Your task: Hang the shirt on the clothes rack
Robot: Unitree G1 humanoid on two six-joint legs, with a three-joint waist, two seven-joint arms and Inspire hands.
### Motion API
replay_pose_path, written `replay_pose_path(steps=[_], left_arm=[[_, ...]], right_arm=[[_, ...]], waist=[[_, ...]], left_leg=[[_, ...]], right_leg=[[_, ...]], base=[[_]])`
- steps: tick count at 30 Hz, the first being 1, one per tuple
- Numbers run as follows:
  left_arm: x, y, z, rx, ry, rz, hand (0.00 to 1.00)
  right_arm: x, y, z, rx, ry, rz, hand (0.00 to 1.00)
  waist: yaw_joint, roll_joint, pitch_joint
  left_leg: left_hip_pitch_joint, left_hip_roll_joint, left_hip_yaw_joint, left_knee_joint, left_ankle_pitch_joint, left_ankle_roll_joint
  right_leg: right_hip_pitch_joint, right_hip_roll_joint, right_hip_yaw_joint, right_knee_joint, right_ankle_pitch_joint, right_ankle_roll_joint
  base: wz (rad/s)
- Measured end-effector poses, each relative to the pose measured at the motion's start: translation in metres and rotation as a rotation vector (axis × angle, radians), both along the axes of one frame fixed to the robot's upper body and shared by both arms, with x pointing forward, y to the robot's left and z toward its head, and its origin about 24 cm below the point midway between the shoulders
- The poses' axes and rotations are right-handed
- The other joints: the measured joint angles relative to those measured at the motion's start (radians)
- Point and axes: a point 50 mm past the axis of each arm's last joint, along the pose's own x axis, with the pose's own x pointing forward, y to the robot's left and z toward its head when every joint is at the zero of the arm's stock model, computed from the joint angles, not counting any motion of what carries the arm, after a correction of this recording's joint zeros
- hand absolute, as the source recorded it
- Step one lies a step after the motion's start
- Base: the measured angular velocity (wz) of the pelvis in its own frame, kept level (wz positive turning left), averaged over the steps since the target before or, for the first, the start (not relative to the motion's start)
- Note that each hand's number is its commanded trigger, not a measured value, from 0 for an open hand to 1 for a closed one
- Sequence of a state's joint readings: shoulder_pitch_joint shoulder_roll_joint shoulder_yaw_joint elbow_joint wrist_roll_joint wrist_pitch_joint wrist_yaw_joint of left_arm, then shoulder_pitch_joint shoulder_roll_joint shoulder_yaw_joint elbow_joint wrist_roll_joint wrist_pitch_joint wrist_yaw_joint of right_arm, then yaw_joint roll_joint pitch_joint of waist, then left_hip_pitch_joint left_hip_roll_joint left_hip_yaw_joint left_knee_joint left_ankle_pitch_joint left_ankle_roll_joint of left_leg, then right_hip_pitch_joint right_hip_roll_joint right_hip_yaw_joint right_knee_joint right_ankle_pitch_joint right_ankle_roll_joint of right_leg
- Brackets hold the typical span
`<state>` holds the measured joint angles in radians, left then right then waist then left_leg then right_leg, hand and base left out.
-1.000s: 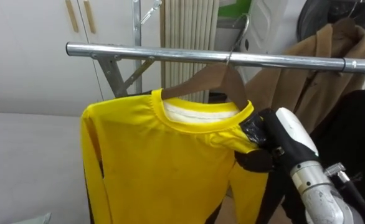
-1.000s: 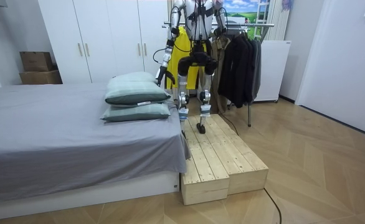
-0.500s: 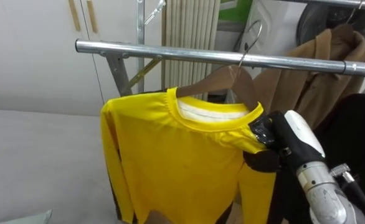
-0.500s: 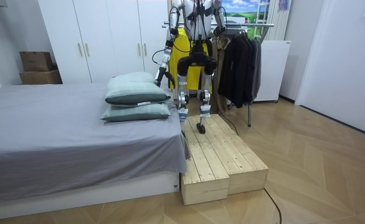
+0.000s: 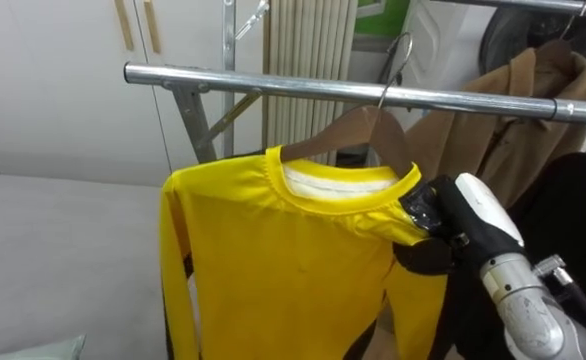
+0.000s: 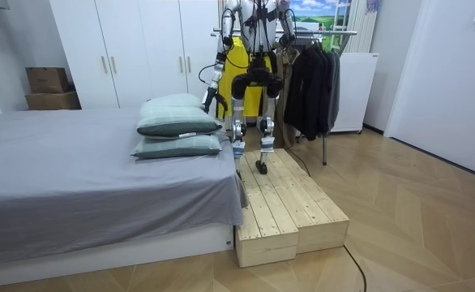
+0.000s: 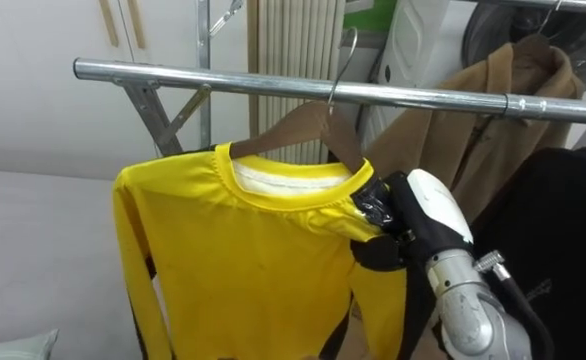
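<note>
The rail (image 5: 273,85) runs across the top of the eye views, and everything is placed by it. Behind its left end are white cupboard doors (image 5: 63,80), and below that end is a grey bed (image 5: 43,250).

In the room view the robot stands on a wooden platform (image 6: 290,207) facing the rail. Its left hand (image 6: 207,99) hangs low at its side, well below the rail. That hand is open and grips nothing.

Under the middle of the rail hangs the yellow shirt (image 5: 273,270), already dressed on a wooden hanger (image 5: 358,130) with the collar sitting square. The hanger's wire hook (image 5: 398,50) crosses the rail, and its curve stands clear above the bar. So I judge it is not yet resting its weight there, though I cannot tell which side of the bar it is on.

Just right of the hook and below the rail, the right hand (image 5: 443,225) pinches the shirt's shoulder over the hanger's end, dark fingers on top and thumb beneath.

Further right a brown coat (image 5: 518,115) hangs from a second rail behind, with dark clothes (image 5: 573,210) beside it.

The task looks nearly done. What remains is to lower the hook onto the bar, let go of the shoulder, and check that the shirt hangs level.
</note>
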<state>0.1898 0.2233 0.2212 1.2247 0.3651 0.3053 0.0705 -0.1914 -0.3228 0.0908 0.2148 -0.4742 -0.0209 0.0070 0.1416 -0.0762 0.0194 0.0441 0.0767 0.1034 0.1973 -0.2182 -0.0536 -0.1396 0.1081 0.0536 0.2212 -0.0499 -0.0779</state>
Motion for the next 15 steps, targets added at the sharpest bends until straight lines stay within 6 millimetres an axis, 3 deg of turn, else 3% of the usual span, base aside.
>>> replay_pose_path(steps=[5, 15], left_arm=[[0.001, 0.002, 0.001, 0.008, -0.009, 0.006, 0.00], [0.002, 0.008, 0.003, 0.023, -0.012, 0.003, 0.00]], right_arm=[[-0.003, -0.002, -0.022, -0.011, 0.129, 0.022, 1.00], [-0.003, -0.004, -0.028, 0.003, 0.162, 0.015, 1.00]], waist=[[0.001, -0.006, 0.0006], [-0.004, -0.016, -0.0008]], left_leg=[[-0.001, -0.002, -0.004, 0.001, -0.001, 0.002], [-0.002, -0.005, -0.036, 0.009, -0.002, 0.004]], right_leg=[[0.004, -0.002, -0.001, 0.002, -0.001, 0.005], [0.013, -0.001, -0.012, 0.000, 0.002, 0.007]], base=[[0.00], [0.02]])
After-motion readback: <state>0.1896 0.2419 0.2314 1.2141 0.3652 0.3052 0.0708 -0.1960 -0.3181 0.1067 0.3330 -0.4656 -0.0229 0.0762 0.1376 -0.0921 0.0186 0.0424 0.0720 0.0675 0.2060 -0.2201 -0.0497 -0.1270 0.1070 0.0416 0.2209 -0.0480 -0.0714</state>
